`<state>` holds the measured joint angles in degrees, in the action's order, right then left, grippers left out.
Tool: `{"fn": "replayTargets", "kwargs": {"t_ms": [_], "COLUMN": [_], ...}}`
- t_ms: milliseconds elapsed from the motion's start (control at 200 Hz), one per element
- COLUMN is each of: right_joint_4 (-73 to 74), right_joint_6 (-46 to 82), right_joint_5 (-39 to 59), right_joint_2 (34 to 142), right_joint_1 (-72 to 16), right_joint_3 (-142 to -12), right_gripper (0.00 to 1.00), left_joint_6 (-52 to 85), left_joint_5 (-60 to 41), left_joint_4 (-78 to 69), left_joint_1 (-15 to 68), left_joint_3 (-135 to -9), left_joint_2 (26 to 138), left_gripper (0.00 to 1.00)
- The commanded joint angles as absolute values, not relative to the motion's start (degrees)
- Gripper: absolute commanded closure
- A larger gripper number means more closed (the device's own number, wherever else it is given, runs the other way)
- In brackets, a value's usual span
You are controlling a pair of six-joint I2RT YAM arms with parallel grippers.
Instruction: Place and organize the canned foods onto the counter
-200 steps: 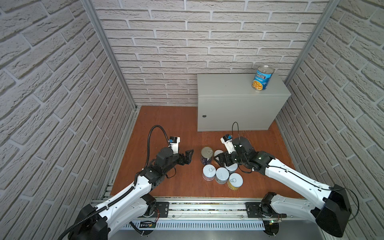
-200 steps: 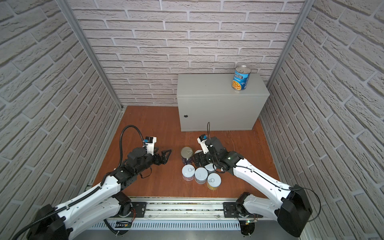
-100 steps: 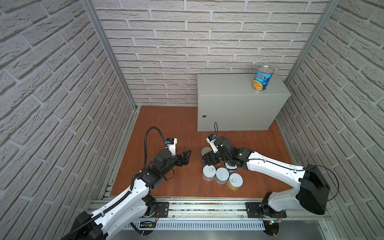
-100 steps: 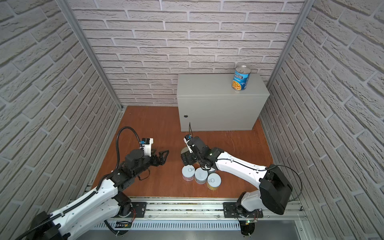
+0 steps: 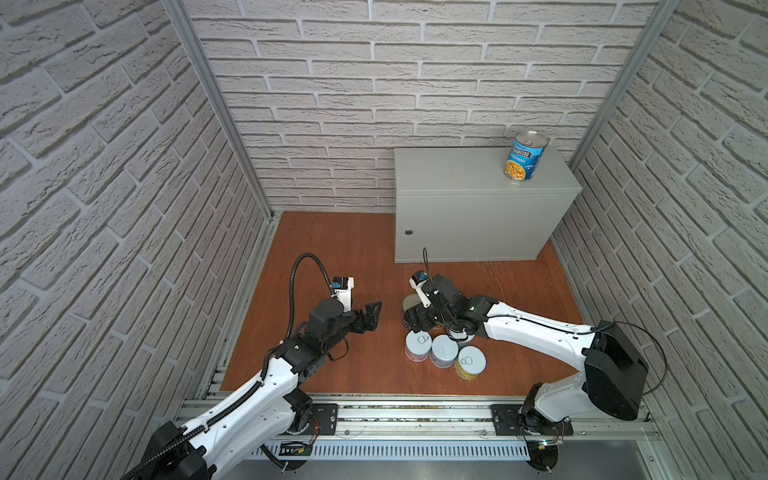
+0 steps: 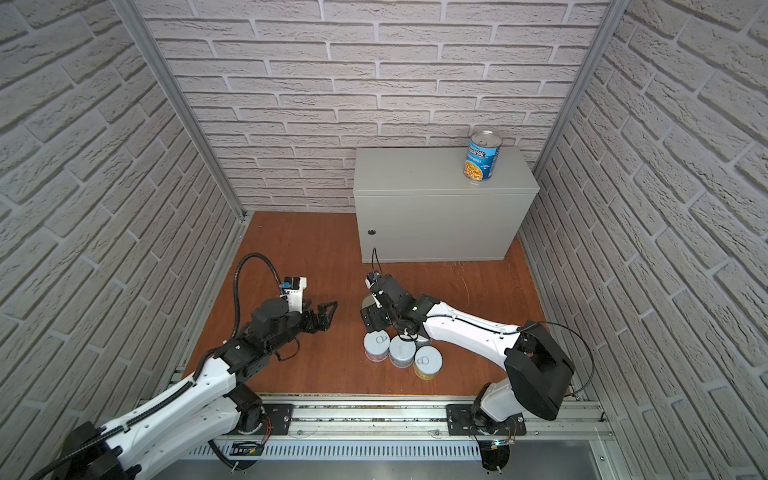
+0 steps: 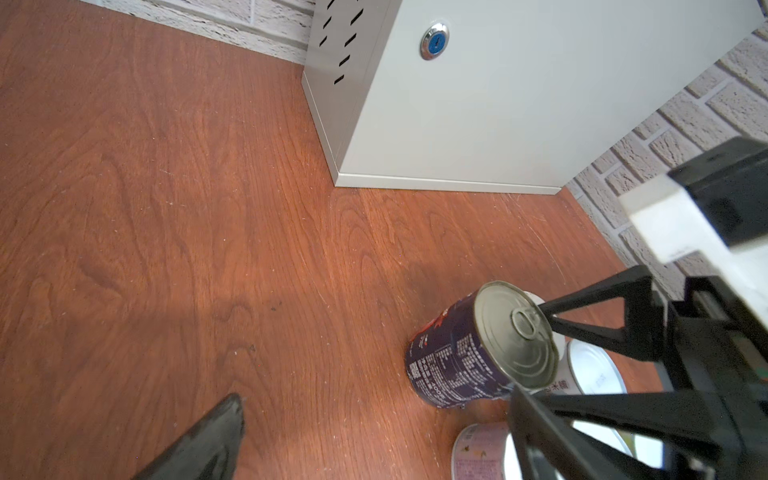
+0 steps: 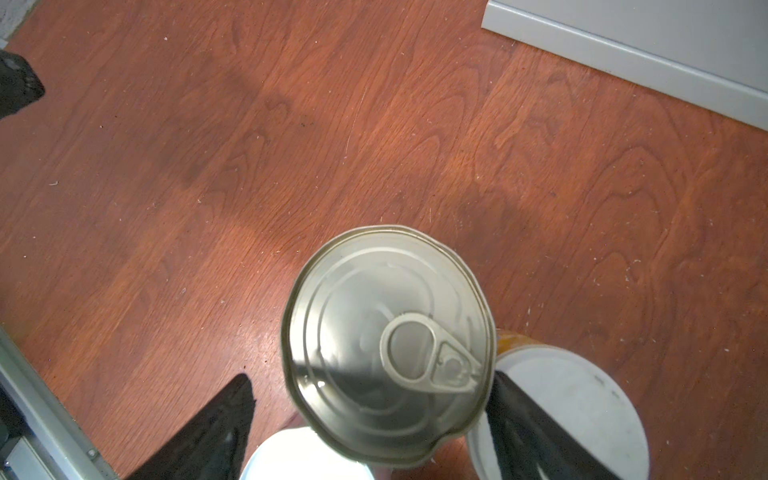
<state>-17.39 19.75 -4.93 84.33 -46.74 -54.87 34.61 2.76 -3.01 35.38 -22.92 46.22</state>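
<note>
A blue Progresso can point(image 5: 524, 158) stands upright at the right end of the counter point(image 5: 453, 174), a grey box with a round lock. On the wooden floor stands a tall navy can point(image 7: 453, 365) point(image 8: 390, 340). My right gripper point(image 8: 372, 384) point(image 5: 415, 316) is open and straddles it: one finger touches its rim, and floor shows between the other finger and the can. Three short cans point(image 5: 417, 344) point(image 5: 444, 350) point(image 5: 471, 361) form a row in front, and more are partly hidden under the right arm. My left gripper point(image 5: 371, 316) is open and empty, left of the cans.
The aluminium base rail point(image 5: 415, 411) runs along the front edge. Brick-patterned walls enclose both sides and the back. Bare floor point(image 5: 332, 249) lies left of the counter. A pink-labelled short can point(image 7: 478, 453) sits close to the navy one.
My right gripper has swung left from above the short cans to the navy can, and its jaws have narrowed around it. The left arm has shifted slightly and stayed open.
</note>
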Motion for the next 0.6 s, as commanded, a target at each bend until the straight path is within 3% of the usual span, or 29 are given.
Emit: {"fn": "replayTargets", "kwargs": {"t_ms": [0, 375, 595], "right_joint_4": [-14.29, -13.14, -12.97], "right_joint_6": [20.21, 20.96, 21.51], "right_joint_5": [-6.07, -9.65, -11.24], "right_joint_2": [84.76, 88.9, 89.38], "right_joint_1": [-47.46, -47.96, -47.99], "right_joint_3": [-55.46, -56.93, -57.22], "right_gripper": [0.12, 0.18, 0.26], "left_joint_6": [34.89, 35.33, 35.33], "left_joint_5": [3.65, 3.92, 4.12], "left_joint_4": [-3.63, -1.79, -2.36], "left_joint_1": [35.27, 35.24, 35.25], "left_joint_3": [-23.13, -23.06, -23.1], "left_joint_2": [45.51, 44.85, 45.82], "left_gripper": [0.02, 0.02, 0.02]}}
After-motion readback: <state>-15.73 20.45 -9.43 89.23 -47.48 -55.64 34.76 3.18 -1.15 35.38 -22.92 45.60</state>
